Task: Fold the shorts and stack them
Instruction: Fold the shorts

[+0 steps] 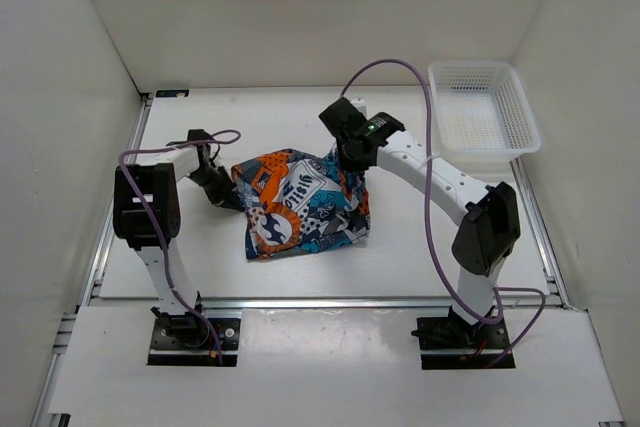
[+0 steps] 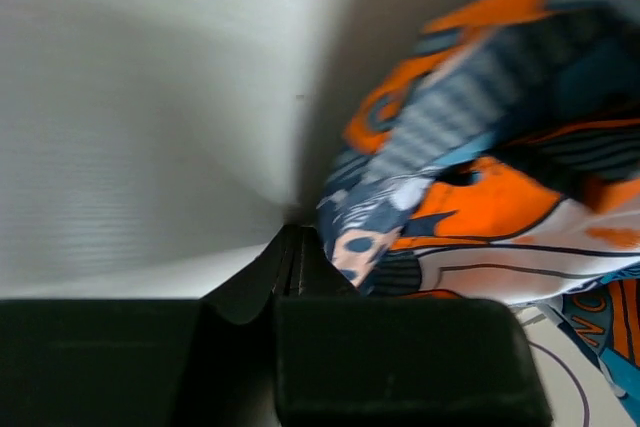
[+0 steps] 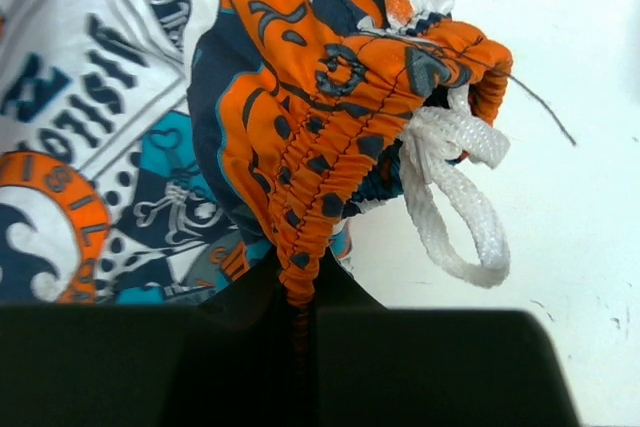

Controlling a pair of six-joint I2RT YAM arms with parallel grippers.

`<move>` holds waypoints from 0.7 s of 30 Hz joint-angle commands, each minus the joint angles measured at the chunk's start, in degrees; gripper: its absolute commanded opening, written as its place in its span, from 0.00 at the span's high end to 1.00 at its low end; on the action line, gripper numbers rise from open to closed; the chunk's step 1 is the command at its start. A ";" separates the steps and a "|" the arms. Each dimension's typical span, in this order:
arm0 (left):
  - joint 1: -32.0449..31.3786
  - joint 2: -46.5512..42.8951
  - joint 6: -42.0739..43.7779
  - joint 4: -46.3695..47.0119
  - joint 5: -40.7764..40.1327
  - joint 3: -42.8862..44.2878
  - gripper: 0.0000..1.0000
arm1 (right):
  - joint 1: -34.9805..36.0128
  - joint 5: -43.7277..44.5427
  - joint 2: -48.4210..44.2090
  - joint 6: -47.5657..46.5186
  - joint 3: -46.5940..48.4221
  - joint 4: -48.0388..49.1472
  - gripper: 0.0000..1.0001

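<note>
Shorts (image 1: 300,205) lay bunched on the bench (image 1: 420,247) between both arms. The right end effector (image 3: 298,297) was clamped on the orange waistband (image 3: 320,167) beside the white drawstring (image 3: 455,197). The left end effector (image 2: 297,247), closed, seemingly pinched the fabric's left edge, though that view was blurred.

A white mesh basket (image 1: 441,107) is being kept at the far right of the white table (image 1: 400,267). The table is being enclosed by white walls (image 1: 300,7).

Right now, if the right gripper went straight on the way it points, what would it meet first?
The shorts: the right gripper is shut on their orange waistband, which bunches directly ahead. Beyond that probably the table, depth unclear.
</note>
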 commanded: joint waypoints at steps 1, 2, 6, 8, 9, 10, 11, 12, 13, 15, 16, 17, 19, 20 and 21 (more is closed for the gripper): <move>-0.86 1.12 0.60 2.65 0.58 1.10 0.90 | 3.09 1.02 2.86 0.02 6.34 -0.83 0.99; -0.86 1.12 0.60 2.65 0.58 1.10 0.90 | 4.40 1.02 3.74 0.02 7.57 -0.84 0.99; -0.86 1.12 0.60 2.65 0.58 1.10 0.90 | 8.10 -0.11 10.31 0.02 16.60 -2.24 0.99; -0.86 1.12 0.60 2.65 0.58 1.10 0.90 | 10.38 -0.12 13.05 -0.51 20.13 -2.95 0.99; -0.86 1.12 0.60 2.65 0.58 1.10 0.90 | 11.00 -0.64 15.85 -0.51 21.80 -3.65 0.99; -0.86 1.64 0.60 2.65 0.58 1.10 0.90 | 12.05 -1.34 17.27 -0.51 24.87 -3.65 0.99; -0.86 1.65 0.60 2.65 0.58 1.10 0.90 | 12.06 -1.96 19.98 -0.51 26.55 -4.44 0.99; -0.86 1.65 0.60 2.65 0.58 1.10 0.90 | 12.76 -2.57 21.22 -0.51 28.04 -4.44 0.99; -0.86 1.65 0.60 2.65 0.58 1.10 0.90 | 13.46 -3.10 22.45 -0.51 30.67 -4.97 0.99; -0.86 1.65 0.60 2.65 0.58 1.10 0.90 | 14.08 -5.12 25.27 -0.51 32.80 -4.97 0.99; -0.34 1.65 0.60 2.65 0.58 1.10 0.90 | 14.69 -5.74 26.06 -0.51 34.37 -4.97 0.99; -0.33 1.65 0.60 2.65 0.58 1.10 0.90 | 14.70 -6.53 27.46 -0.51 35.00 -4.97 0.99; 0.19 1.65 0.60 2.65 0.58 0.58 0.90 | 16.01 -7.58 28.70 -1.03 36.49 -4.36 0.99; 0.19 1.65 1.12 2.65 0.58 0.58 0.90 | 16.02 -9.07 29.92 -1.03 36.50 -4.36 0.99; 0.71 1.65 1.13 2.65 0.58 0.58 0.90 | 16.54 -9.69 29.94 -1.03 37.28 -4.36 0.99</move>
